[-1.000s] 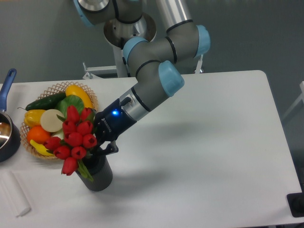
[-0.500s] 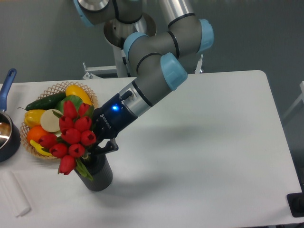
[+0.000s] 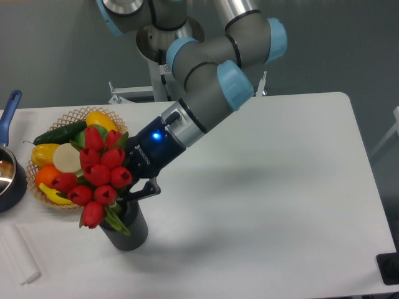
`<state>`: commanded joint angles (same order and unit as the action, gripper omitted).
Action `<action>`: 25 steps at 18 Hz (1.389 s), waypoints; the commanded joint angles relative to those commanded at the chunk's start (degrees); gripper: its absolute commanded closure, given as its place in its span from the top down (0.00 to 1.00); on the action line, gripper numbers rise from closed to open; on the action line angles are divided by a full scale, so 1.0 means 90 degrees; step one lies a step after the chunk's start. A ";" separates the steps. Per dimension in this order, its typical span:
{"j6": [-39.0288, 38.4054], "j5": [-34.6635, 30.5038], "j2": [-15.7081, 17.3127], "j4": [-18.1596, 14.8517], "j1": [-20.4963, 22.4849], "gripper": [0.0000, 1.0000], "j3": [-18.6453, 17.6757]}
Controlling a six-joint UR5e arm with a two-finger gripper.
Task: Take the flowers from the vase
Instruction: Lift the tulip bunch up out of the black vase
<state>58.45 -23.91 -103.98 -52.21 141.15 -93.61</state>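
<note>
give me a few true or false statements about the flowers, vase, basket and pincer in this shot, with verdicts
1. The flowers are red. True.
2. The vase lies tipped over on the table. False: it stands upright near the front edge.
3. The pincer sits at the flower stems just above the vase mouth. True, though the blooms hide how its fingers stand.
4. The wicker basket holds only bananas. False: it holds mixed produce, including a cucumber and an orange.
5. The pot at the left edge has a red handle. False: the handle is blue.
</note>
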 joint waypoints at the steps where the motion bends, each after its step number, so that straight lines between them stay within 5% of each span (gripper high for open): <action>1: 0.0000 0.0097 0.0010 0.0000 0.0000 0.40 0.0029; 13: -0.0264 0.1083 0.0264 -0.0010 0.0488 0.40 0.0059; 25: -0.0362 0.0841 0.0001 0.0068 0.1640 0.40 0.0528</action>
<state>55.19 -16.34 -103.96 -51.59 155.91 -88.86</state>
